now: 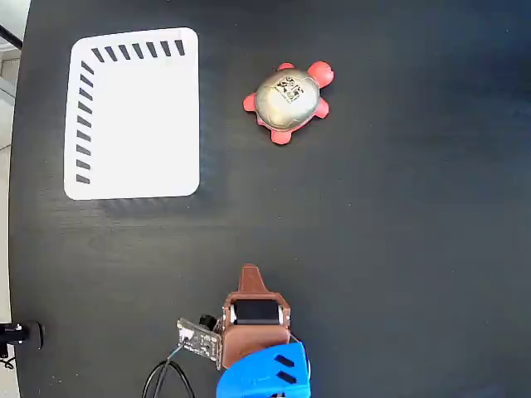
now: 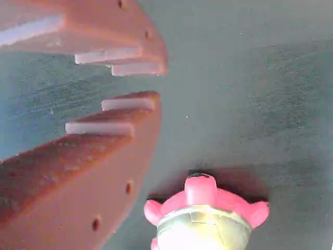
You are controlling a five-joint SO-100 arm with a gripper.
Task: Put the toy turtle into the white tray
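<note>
In the fixed view, the turtle (image 1: 289, 101) is sitting on the dark table (image 1: 398, 249) in the upper middle of the frame, its silver-gold shell showing a black-and-white square marker and its red head pointing toward the upper right. The white tray (image 1: 137, 124) is lying flat in the upper left of the frame, well apart from the turtle, with black slanted slots running along its top and left edges. The brown gripper (image 1: 250, 270) is sitting at the bottom centre of the frame, well apart from both, with a blue arm segment (image 1: 265, 373) below it.

In the wrist view, the gripper (image 2: 151, 82) is filling the upper left, its two fingers standing slightly parted with only table showing in the narrow gap. The turtle (image 2: 205, 216) is appearing at the bottom edge, a leg pointing upward in the frame.
</note>
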